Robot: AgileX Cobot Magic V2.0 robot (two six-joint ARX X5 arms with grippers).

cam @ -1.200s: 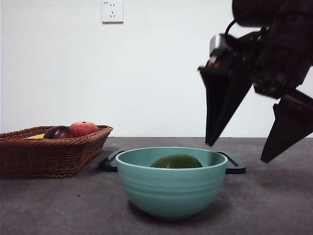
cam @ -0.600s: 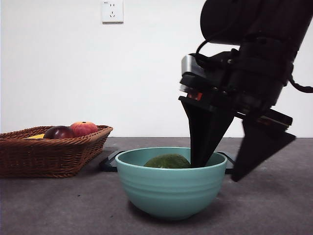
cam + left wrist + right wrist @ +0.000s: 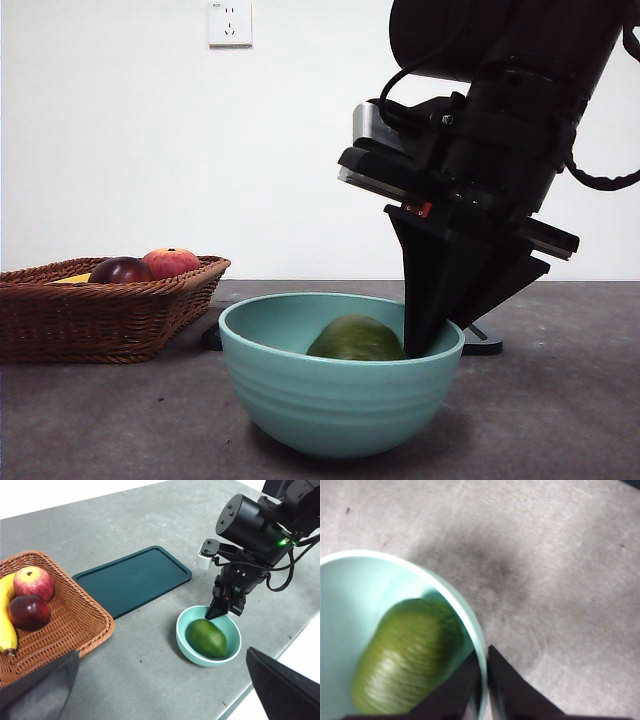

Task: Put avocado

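The dark-green avocado lies inside a teal bowl on the grey table. It also shows in the left wrist view and the right wrist view. My right gripper reaches down from above and is shut on the bowl's right rim, one jaw inside and one outside. The left wrist view shows it at the bowl's far rim. My left gripper hangs high above the table, open and empty.
A dark-green flat tray lies behind the bowl. A wicker basket at the left holds a red-orange peach-like fruit, a dark purple-red fruit and a banana. The table's edge runs close to the bowl.
My right gripper came down and left from beside the bowl and closed its open jaws on the right rim. The bowl shifted slightly and the avocado rolled inside it.
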